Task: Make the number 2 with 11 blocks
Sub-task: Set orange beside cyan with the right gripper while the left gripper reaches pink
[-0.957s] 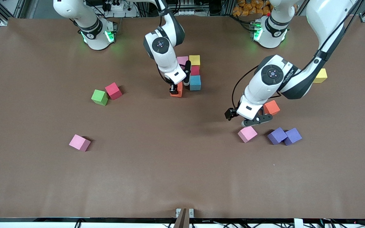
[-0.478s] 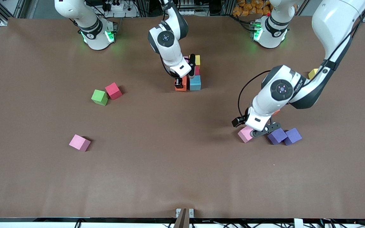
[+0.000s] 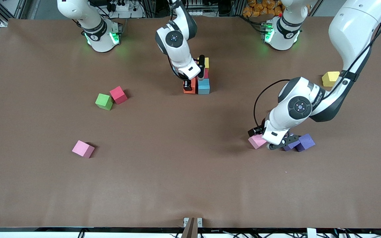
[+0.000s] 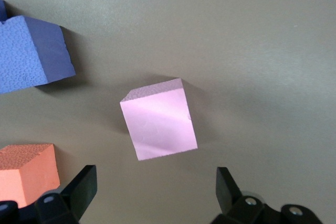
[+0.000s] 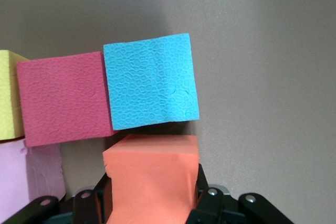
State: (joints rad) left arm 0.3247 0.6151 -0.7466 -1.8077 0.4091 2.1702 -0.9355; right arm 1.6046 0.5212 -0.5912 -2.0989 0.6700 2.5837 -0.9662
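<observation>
My right gripper (image 3: 190,85) is shut on an orange block (image 5: 152,174). It holds that block right beside a light blue block (image 3: 204,86), on the side toward the right arm's end. The blue block adjoins a red block (image 5: 63,98), a yellow block (image 5: 7,95) and a pink block (image 5: 26,179) in a cluster. My left gripper (image 4: 156,187) is open over a loose pink block (image 4: 160,121), which lies just ahead of its fingertips (image 4: 84,182). A second orange block (image 4: 26,174) lies beside that gripper.
Two purple cubes (image 3: 304,142) sit touching each other next to the left gripper. A loose yellow block (image 3: 330,78) lies toward the left arm's end. Green (image 3: 104,101), red (image 3: 118,95) and pink (image 3: 83,148) blocks lie toward the right arm's end.
The left gripper moved a short way and came down slightly near the pink block, staying open. The right gripper carried its orange block in beside the blue block.
</observation>
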